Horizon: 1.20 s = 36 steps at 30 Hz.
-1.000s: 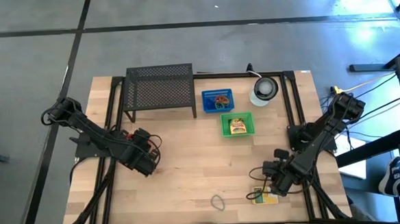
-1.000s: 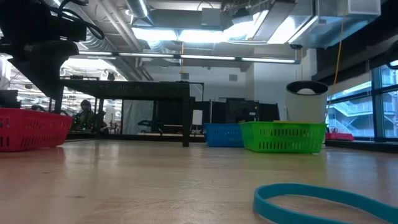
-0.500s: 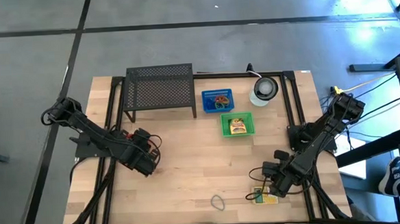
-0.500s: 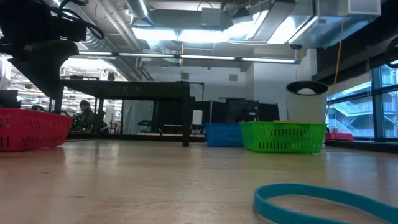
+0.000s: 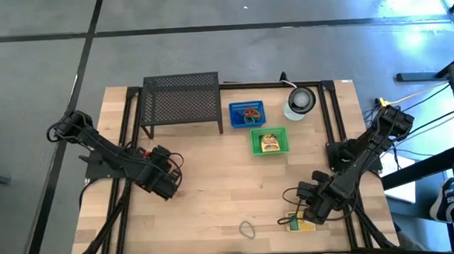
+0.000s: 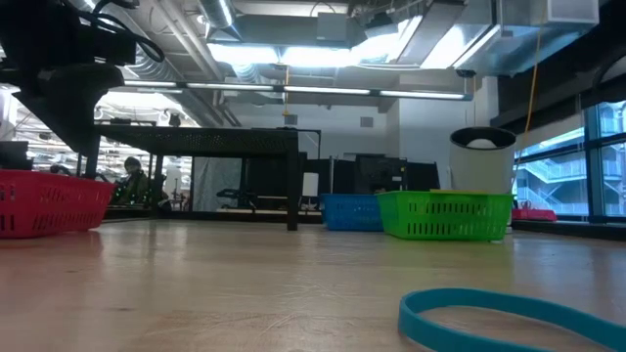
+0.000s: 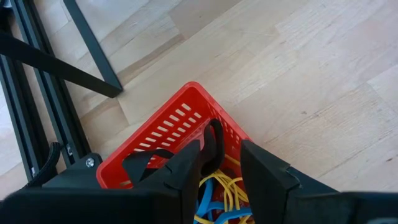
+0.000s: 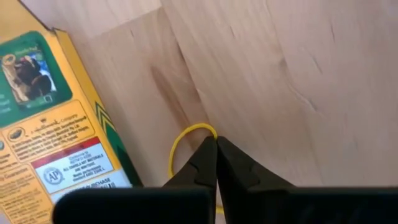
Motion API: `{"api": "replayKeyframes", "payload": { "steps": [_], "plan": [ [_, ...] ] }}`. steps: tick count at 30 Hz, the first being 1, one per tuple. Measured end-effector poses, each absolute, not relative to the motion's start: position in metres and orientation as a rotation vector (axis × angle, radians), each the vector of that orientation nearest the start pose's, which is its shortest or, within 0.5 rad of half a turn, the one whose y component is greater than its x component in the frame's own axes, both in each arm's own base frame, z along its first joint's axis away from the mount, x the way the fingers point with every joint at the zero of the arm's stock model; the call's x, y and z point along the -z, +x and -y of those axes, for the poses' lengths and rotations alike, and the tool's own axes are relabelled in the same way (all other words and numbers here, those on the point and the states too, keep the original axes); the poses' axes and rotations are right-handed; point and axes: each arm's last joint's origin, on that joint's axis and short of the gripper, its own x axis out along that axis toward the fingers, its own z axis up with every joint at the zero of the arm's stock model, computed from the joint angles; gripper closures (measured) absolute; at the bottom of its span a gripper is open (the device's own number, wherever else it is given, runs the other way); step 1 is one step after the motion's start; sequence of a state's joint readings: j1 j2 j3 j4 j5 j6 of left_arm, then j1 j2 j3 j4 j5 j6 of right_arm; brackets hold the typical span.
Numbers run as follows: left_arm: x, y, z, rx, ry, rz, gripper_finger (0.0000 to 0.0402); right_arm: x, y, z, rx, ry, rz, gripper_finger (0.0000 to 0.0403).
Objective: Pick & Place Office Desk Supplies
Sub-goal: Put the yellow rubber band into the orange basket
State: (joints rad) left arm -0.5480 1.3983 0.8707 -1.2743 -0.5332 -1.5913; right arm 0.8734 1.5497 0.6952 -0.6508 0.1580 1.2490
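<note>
My right gripper (image 8: 216,142) is shut at a thin yellow rubber band (image 8: 177,146) that lies on the wood beside a yellow-green box (image 8: 50,118). The high view puts this gripper (image 5: 300,215) and the box (image 5: 302,225) near the table's near right corner. My left gripper (image 7: 219,155) is open and hangs over a red basket (image 7: 161,134) holding blue and yellow loops, at the table's left (image 5: 163,177). A blue-grey oval loop (image 5: 248,230) lies flat near the near edge and shows close up in the low view (image 6: 499,311). My right gripper has the yellow rubber band pinched between its shut fingertips at the far arc of the loop (image 8: 198,128), coming almost straight down from above. The rest of the band lies slack on the table and runs back under the fingers, which hide it.
At the far side stand a black mesh shelf (image 5: 181,102), a blue basket (image 5: 246,114) and a green basket (image 5: 269,143), both holding items, and a round grey-white disc-like object (image 5: 300,101). Black frame rails (image 5: 340,129) run along both table sides. Bare wood lies mid-table.
</note>
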Motion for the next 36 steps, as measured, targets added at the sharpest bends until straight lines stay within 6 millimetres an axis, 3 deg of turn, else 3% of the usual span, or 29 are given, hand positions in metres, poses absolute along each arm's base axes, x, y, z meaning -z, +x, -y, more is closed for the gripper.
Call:
{"api": "replayKeyframes", "payload": {
  "steps": [9, 21, 25, 31, 36],
  "plan": [
    [-0.202, 0.175, 0.089, -1.035, -0.326, -1.056, 0.0293, -0.137, 0.152, -0.169, 0.291, 0.278, -1.224, 0.0402],
    [-0.202, 0.177, 0.089, -1.026, -0.301, -1.002, 0.0293, -0.193, 0.173, -0.171, 0.304, 0.149, -0.459, 0.0402],
    [-0.203, 0.179, 0.089, -0.986, -0.231, -0.973, 0.0293, -0.212, 0.179, -0.175, 0.337, 0.101, -0.282, 0.0402],
    [-0.204, 0.198, 0.096, -0.799, -0.051, -0.838, 0.0293, -0.230, 0.188, -0.176, 0.370, 0.096, -0.162, 0.0403],
    [-0.211, 0.223, 0.110, -0.593, 0.033, -0.726, 0.0291, -0.231, 0.196, -0.170, 0.362, 0.111, -0.171, 0.0403]
  ]
}}
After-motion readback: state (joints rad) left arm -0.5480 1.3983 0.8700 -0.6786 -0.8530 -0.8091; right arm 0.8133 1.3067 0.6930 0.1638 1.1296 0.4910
